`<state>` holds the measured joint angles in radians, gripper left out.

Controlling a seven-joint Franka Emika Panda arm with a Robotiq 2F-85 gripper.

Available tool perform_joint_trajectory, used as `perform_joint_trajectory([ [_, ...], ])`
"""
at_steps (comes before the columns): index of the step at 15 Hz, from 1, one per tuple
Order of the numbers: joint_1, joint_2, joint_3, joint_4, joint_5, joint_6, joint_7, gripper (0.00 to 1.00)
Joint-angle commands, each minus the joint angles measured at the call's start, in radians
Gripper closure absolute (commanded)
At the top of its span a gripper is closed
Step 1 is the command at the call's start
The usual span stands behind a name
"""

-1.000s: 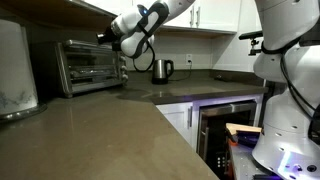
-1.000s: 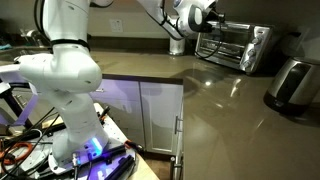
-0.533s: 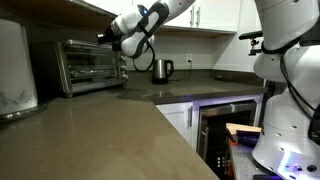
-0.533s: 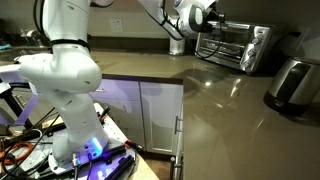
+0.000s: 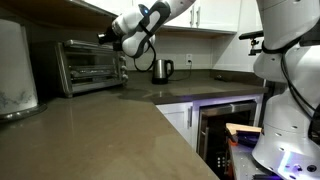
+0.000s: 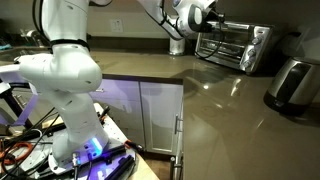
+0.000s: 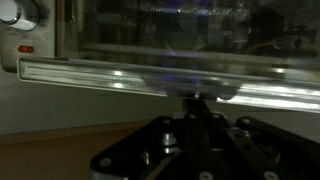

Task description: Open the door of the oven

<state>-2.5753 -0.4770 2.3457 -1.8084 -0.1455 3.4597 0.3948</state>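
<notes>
The silver toaster oven (image 5: 90,66) stands at the back of the counter and shows in both exterior views (image 6: 236,45). Its glass door (image 5: 84,68) is shut and upright. My gripper (image 5: 103,37) is at the oven's upper front edge, by the door's top (image 6: 206,24). In the wrist view the door's silver bar handle (image 7: 120,80) runs across the frame just beyond my gripper (image 7: 195,99). The two dark fingers (image 7: 186,112) are pressed together, their tips touching the bar's edge without enclosing it. A control knob (image 7: 20,12) shows at the corner.
A steel kettle (image 5: 162,69) stands on the counter beside the oven. A silver appliance (image 5: 14,66) stands at the near end of the counter, also seen in an exterior view (image 6: 292,82). A dark built-in glass-front appliance (image 5: 226,128) sits under the counter. The robot's white base (image 6: 73,149) stands alongside.
</notes>
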Motion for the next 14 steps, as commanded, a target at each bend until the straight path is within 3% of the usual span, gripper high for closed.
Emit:
perform_joint_trajectory([
  [1, 0.062, 0.040, -0.052, -0.087, -0.002, 0.000, -0.029, 0.94],
  [14, 0.344, 0.027, -0.325, -0.203, 0.042, -0.001, -0.015, 0.94],
])
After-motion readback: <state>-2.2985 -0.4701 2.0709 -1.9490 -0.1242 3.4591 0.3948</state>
